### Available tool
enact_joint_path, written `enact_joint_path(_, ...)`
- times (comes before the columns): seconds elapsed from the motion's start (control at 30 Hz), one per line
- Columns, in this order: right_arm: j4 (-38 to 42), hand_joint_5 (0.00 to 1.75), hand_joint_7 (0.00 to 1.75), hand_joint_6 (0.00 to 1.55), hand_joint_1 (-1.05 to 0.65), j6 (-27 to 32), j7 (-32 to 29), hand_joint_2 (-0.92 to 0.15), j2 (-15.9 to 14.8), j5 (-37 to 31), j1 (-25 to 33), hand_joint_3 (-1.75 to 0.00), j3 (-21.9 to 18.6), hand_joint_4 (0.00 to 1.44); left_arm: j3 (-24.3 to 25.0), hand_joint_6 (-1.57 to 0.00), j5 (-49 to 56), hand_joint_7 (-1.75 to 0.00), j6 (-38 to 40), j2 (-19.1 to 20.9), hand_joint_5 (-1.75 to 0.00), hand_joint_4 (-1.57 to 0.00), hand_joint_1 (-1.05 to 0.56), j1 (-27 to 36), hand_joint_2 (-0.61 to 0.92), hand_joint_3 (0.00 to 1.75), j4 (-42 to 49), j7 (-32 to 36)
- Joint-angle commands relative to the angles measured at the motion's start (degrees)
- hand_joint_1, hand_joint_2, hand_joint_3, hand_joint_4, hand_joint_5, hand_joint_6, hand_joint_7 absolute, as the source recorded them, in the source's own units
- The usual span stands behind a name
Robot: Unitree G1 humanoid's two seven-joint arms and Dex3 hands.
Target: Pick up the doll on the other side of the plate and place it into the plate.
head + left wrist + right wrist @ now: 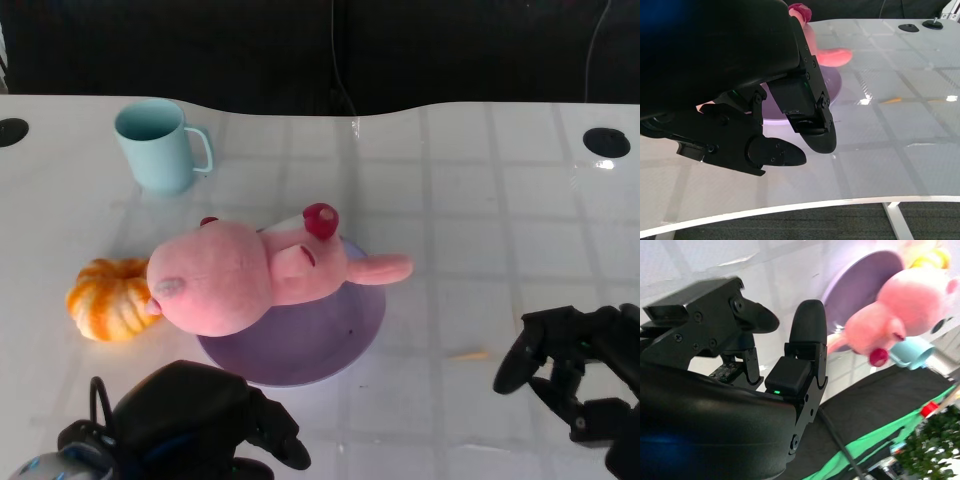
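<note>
Lying at the left of the head view, an orange-and-white striped soft toy (108,298) rests on the glossy white worktop (500,200), touching the snout end of the pink plush doll with a red bow (250,272). Above it, in the upper left of the frame, a pale teal mug with a handle (158,144) stands upright, well apart from the rest. The doll sits in the middle of the frame, lying on its side across the round lilac plate (310,345); its big head overhangs the plate's left rim and one pink limb reaches past the right rim. The plate's near part is bare.

At the lower left of the frame the robot's left hand (195,415) hovers just below the plate's near edge. In the left wrist view its black fingers (812,125) are apart and hold nothing, with the plate and doll behind them.

A small yellowish fleck (468,353) lies on the worktop right of the plate. At the lower right the right hand (575,370) hangs near the worktop, well apart from the plate. Its fingers (807,330) are closing in the right wrist view, gripping nothing, with the doll, plate and mug beyond them.
</note>
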Motion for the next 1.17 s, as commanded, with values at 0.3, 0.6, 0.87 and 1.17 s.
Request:
enact_joint_path(0.3,4.56,1.75,1.45,0.79,-0.01,-0.37,-1.12,-0.37,-0.68,-4.31,-2.91,-1.28,2.34,0.83,1.56,-1.09,-0.97,-0.01,-0.45,1.53,-1.16,-0.79,-0.24,0.24,0.92,0.24,-0.03,-0.02)
enact_joint_path(0.6,5.12,1.75,1.44,0.77,-0.02,0.45,-0.82,-0.38,-0.61,-5.91,-3.44,-1.25,3.14,0.81,1.36,-1.10,-0.93,-0.01,-0.77,1.18,-1.17,-0.80,-0.23,-0.15,0.92,0.23,0.98,0.54)
enact_joint_path(0.87,5.46,1.75,1.39,0.77,-0.03,0.28,-0.79,-0.41,-0.92,-6.44,-3.63,-1.19,3.28,0.79,1.49,-1.10,-0.92,-0.01,-1.70,1.24,-1.19,-0.81,-0.23,-0.14,0.92,0.22,1.41,1.05)
enact_joint_path(1.17,5.64,1.74,1.37,0.78,-0.05,-0.21,-0.72,-0.41,-1.38,-7.12,-4.07,-1.21,3.33,0.79,1.69,-1.10,-1.02,-0.01,-1.29,1.18,-1.19,-0.80,-0.23,-0.16,0.92,0.22,0.94,0.35)
